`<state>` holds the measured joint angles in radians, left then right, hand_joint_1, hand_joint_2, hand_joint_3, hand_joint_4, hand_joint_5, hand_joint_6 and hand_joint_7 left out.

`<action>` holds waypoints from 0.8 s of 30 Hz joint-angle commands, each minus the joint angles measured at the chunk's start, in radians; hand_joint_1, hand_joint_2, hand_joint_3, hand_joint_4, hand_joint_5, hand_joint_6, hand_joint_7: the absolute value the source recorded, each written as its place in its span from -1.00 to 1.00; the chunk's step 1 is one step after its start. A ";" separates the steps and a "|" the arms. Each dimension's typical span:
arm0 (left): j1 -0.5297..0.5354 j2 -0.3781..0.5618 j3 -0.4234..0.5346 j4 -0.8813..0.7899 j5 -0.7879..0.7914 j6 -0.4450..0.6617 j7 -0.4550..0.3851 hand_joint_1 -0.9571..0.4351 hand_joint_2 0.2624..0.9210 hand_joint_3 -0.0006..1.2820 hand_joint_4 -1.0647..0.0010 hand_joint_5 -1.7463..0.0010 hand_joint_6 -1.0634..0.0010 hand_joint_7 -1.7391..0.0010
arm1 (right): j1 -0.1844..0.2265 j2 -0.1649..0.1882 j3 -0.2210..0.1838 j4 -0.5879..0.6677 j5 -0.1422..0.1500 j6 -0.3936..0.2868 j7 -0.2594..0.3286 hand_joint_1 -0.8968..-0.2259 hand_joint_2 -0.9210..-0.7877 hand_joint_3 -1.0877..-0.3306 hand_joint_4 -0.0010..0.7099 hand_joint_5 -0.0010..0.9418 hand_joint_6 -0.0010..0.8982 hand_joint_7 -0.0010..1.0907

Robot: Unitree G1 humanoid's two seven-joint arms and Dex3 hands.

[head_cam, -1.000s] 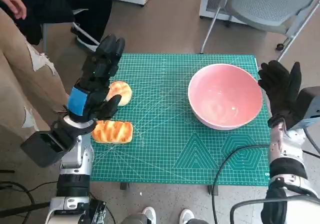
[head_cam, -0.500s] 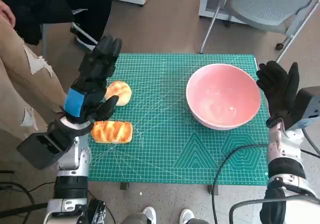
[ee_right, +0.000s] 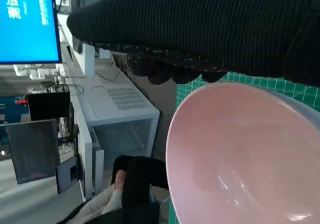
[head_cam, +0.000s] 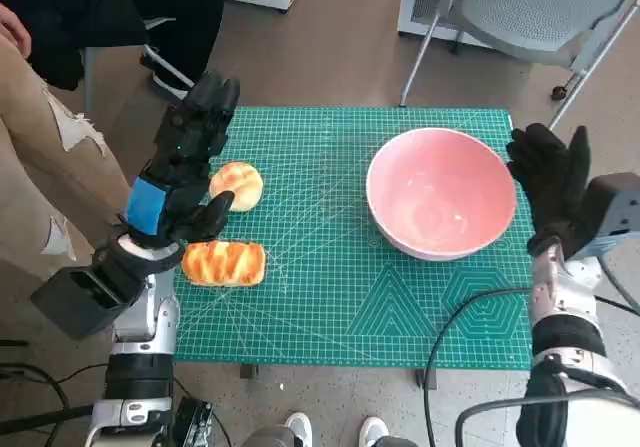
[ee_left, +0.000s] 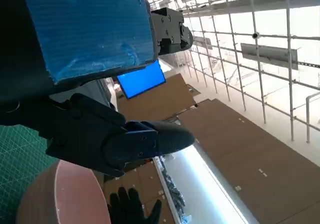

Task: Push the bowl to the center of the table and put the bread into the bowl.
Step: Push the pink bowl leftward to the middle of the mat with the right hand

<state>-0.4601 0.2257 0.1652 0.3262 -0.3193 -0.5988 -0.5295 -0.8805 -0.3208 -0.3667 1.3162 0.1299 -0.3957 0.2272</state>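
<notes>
Pink and glossy, the bowl (head_cam: 441, 193) sits on the right half of the green cutting mat (head_cam: 330, 287) that covers the table, nothing in it. At its right rim stands the right hand (head_cam: 551, 182) in its knitted glove, fingers spread and upright, holding nothing; from the head view I cannot tell whether it touches the rim. The right wrist view shows the glove just above the bowl's edge. On the mat's left side lie two pieces of bread: a round bun (head_cam: 238, 184) and, nearer the robot, a long glazed loaf (head_cam: 224, 263), apart from each other. The left hand (head_cam: 180, 172) hovers over them, blue tape on its back, fingers stretched out and grasping nothing. A person's legs (head_cam: 45, 157) show beside the table's left edge.
</notes>
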 commanded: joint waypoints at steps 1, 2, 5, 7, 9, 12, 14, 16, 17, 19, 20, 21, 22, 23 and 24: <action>0.006 0.006 0.004 -0.020 -0.002 0.000 0.003 -0.71 1.00 -0.18 0.91 1.00 1.00 0.66 | 0.029 0.016 0.002 0.016 -0.006 0.021 -0.004 -0.22 -1.00 -0.14 -0.49 -0.99 -0.44 -0.94; 0.005 0.006 0.004 -0.018 -0.002 -0.001 0.003 -0.71 1.00 -0.18 0.91 1.00 1.00 0.66 | 0.029 0.018 0.002 0.016 -0.006 0.021 -0.004 -0.22 -1.00 -0.14 -0.48 -0.99 -0.43 -0.94; 0.004 0.006 0.004 -0.016 -0.001 -0.003 0.003 -0.71 1.00 -0.18 0.91 1.00 1.00 0.66 | 0.027 0.022 0.003 0.015 -0.007 0.020 -0.003 -0.23 -1.00 -0.13 -0.48 -0.99 -0.43 -0.94; 0.000 0.005 0.004 -0.013 0.001 -0.003 0.004 -0.71 1.00 -0.18 0.91 1.00 1.00 0.67 | 0.020 0.034 0.006 0.014 -0.008 0.022 -0.002 -0.26 -1.00 -0.12 -0.47 -0.99 -0.42 -0.94; -0.002 0.004 0.004 -0.011 0.003 -0.004 0.006 -0.71 1.00 -0.17 0.92 1.00 1.00 0.67 | 0.017 0.041 0.008 0.014 -0.009 0.022 -0.001 -0.29 -1.00 -0.12 -0.48 -0.99 -0.42 -0.95; -0.003 0.003 0.003 -0.010 0.004 -0.004 0.007 -0.71 1.00 -0.17 0.92 1.00 1.00 0.68 | 0.014 0.047 0.012 0.012 -0.010 0.020 -0.001 -0.32 -1.00 -0.11 -0.48 -1.00 -0.42 -0.95; -0.004 0.003 0.003 -0.007 0.004 -0.004 0.008 -0.71 1.00 -0.17 0.92 1.00 1.00 0.68 | 0.013 0.050 0.015 0.012 -0.012 0.017 -0.001 -0.34 -1.00 -0.11 -0.48 -1.00 -0.42 -0.95; -0.005 0.003 0.003 -0.005 0.004 -0.005 0.007 -0.71 1.00 -0.17 0.92 1.00 1.00 0.68 | 0.011 0.052 0.017 0.011 -0.014 0.016 0.000 -0.36 -1.00 -0.10 -0.48 -1.00 -0.41 -0.95; -0.005 0.003 0.003 -0.005 0.003 -0.004 0.007 -0.71 1.00 -0.17 0.92 1.00 1.00 0.68 | 0.010 0.055 0.019 0.011 -0.015 0.013 0.001 -0.36 -1.00 -0.10 -0.48 -1.00 -0.41 -0.95; -0.005 0.003 0.003 -0.003 0.001 -0.004 0.006 -0.71 1.00 -0.17 0.92 1.00 1.00 0.68 | 0.008 0.059 0.023 0.010 -0.019 0.009 0.001 -0.37 -1.00 -0.10 -0.49 -1.00 -0.42 -0.95; -0.006 0.003 0.003 -0.002 0.001 -0.003 0.005 -0.71 1.00 -0.17 0.92 1.00 1.00 0.68 | 0.008 0.060 0.025 0.009 -0.021 0.008 0.001 -0.37 -1.00 -0.10 -0.49 -1.00 -0.42 -0.95; -0.006 0.003 0.002 -0.002 0.001 -0.003 0.005 -0.71 1.00 -0.17 0.92 1.00 1.00 0.68 | 0.007 0.062 0.026 0.009 -0.022 0.006 0.000 -0.37 -1.00 -0.11 -0.49 -1.00 -0.42 -0.95; -0.006 0.003 0.002 -0.003 0.001 -0.003 0.005 -0.71 1.00 -0.17 0.92 1.00 1.00 0.68 | 0.006 0.064 0.027 0.009 -0.023 0.005 0.000 -0.37 -1.00 -0.11 -0.49 -1.00 -0.42 -0.95; -0.005 0.002 0.002 -0.004 0.001 -0.002 0.005 -0.71 1.00 -0.17 0.92 1.00 1.00 0.68 | 0.005 0.067 0.030 0.008 -0.025 0.002 -0.001 -0.37 -1.00 -0.11 -0.49 -1.00 -0.42 -0.95; -0.006 0.002 0.002 -0.003 0.001 -0.002 0.006 -0.71 1.00 -0.17 0.92 1.00 1.00 0.68 | 0.004 0.068 0.032 0.007 -0.027 0.001 -0.002 -0.37 -1.00 -0.11 -0.49 -1.00 -0.42 -0.95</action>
<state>-0.4604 0.2257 0.1661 0.3265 -0.3192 -0.5989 -0.5265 -0.8827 -0.2671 -0.3415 1.3158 0.1131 -0.3970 0.2272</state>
